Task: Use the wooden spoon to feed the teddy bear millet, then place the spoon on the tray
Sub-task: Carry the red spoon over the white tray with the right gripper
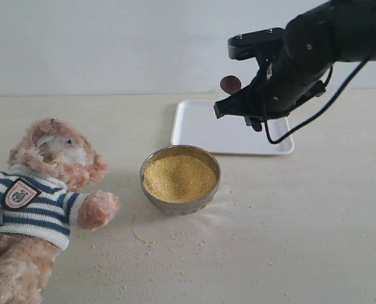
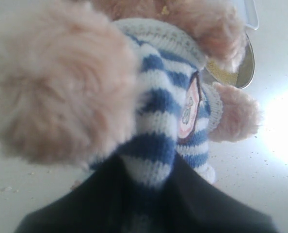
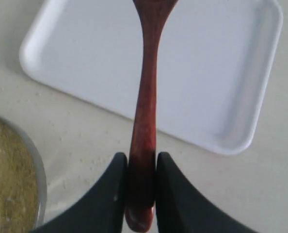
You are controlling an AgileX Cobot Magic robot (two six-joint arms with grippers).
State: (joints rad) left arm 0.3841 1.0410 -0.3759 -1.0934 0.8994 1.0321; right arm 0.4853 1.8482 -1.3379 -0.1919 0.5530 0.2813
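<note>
1. Pale cream bench (image 1: 302, 221) under a plain light wall carries the whole scene.
2. The wooden spoon (image 3: 144, 97) is in the upper right of the exterior view. It is held in the air, and its dark oval end pokes out above the far edge of the tray (image 1: 194, 136).
3. The right gripper (image 3: 142, 162) pinches the end of the spoon's handle, one finger pressed on each side. The rest of the handle runs out over the tray.
4. The white tray lies flat, right of centre.
5. A round steel bowl (image 1: 175, 206) sits at centre, near the tray's front left corner but apart from it. It is heaped with yellow millet (image 1: 179, 178), and more specks are scattered on the bench in front.
6. The teddy bear (image 1: 42, 190) lies face up at the lower left, one paw stretched toward the bowl without touching it.
7. The left gripper (image 2: 149, 167) is closed on a fold of the bear's striped shirt (image 2: 158, 107).
</note>
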